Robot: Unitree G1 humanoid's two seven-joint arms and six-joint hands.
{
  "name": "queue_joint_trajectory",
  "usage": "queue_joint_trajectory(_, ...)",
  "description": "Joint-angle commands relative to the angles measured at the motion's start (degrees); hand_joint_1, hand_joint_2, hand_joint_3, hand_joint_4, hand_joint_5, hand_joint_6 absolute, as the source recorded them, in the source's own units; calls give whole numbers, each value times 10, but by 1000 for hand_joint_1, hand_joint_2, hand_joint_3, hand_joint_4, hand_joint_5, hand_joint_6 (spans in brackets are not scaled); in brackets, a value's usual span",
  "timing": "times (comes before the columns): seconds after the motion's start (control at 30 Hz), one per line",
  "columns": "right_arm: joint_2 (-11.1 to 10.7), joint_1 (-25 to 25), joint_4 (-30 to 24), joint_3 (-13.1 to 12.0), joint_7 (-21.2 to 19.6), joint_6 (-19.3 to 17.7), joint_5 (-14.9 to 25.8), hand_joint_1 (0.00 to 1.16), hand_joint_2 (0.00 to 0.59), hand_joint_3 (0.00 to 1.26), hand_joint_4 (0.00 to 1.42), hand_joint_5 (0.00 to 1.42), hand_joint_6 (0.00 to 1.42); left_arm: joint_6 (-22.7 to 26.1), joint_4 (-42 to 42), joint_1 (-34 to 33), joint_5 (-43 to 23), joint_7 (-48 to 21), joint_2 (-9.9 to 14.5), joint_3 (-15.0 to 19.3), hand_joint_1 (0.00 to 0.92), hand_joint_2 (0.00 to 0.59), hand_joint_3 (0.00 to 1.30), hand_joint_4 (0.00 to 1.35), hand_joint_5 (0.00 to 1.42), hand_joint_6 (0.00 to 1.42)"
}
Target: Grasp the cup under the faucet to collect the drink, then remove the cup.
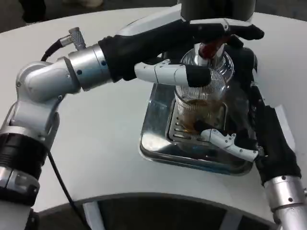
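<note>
the left forearm (72,72) reaches across the white table (96,139) from the left, and the left hand (192,43) rests on top of the dispenser (216,14), fingers laid over its head; whether it grips anything i cannot tell. below the red faucet (209,49) stands the ribbed clear cup (200,103), part filled with brown drink, on the grille of the steel drip tray (156,120). the right hand (249,129) is open beside the cup on the right, not yet holding it.
</note>
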Motion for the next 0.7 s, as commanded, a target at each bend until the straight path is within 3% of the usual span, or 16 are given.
queue_joint_trajectory(0.03, 6, -12, 16, 7, 5, 0, 5, 855, 148, 0, 0, 0, 87, 19, 25, 31, 57, -17, 15, -27, 0, 4, 183, 133, 189, 0)
queue_joint_trajectory(0.7, 11, -65, 73, 19, 23, -3, 14, 832, 153, 0, 0, 0, 18, 18, 26, 29, 61, -7, 16, -31, 0, 4, 183, 133, 189, 0)
